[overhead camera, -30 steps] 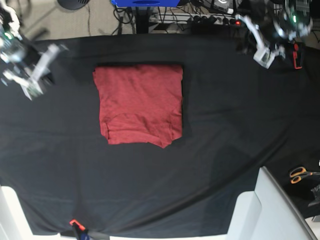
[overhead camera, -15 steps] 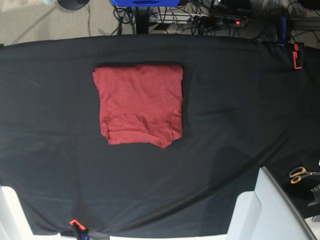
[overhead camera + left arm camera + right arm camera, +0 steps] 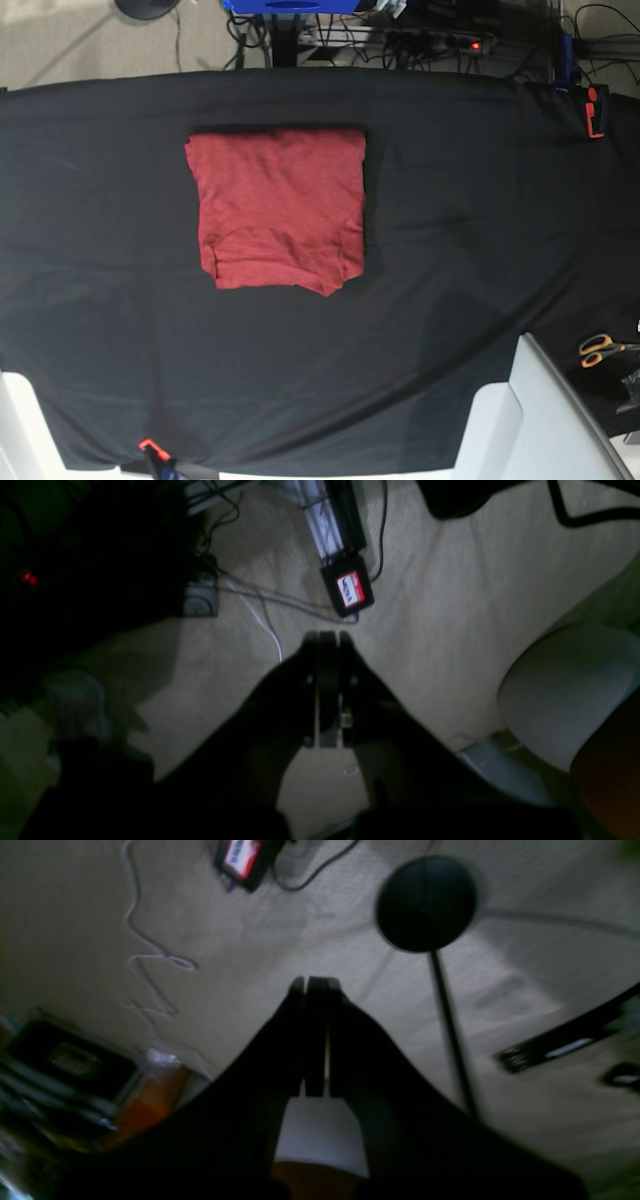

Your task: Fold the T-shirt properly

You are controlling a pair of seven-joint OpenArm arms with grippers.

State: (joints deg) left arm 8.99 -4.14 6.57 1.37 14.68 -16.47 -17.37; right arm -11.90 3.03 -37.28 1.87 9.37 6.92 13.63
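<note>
The brick-red T-shirt (image 3: pixel 277 208) lies folded into a compact rectangle on the black cloth sheet (image 3: pixel 460 230), left of centre and toward the far edge. Only the tip of one arm shows, at the top edge of the base view. In the left wrist view my left gripper (image 3: pixel 327 635) is shut, empty, and hangs over beige carpet away from the table. My right gripper (image 3: pixel 315 981) is also shut with nothing in it, over carpet in the right wrist view. The shirt is out of both wrist views.
Orange-handled scissors (image 3: pixel 600 349) lie at the right edge. A white chair (image 3: pixel 530 420) stands at the near right. Orange clamps (image 3: pixel 595 112) hold the sheet's corners. Cables and a power brick (image 3: pixel 347 591) lie on the floor, and a round black lamp base (image 3: pixel 426 902).
One second ago both arms were at the far corners of the table in the base view; they have since withdrawn almost out of that view. The shirt has not moved.
</note>
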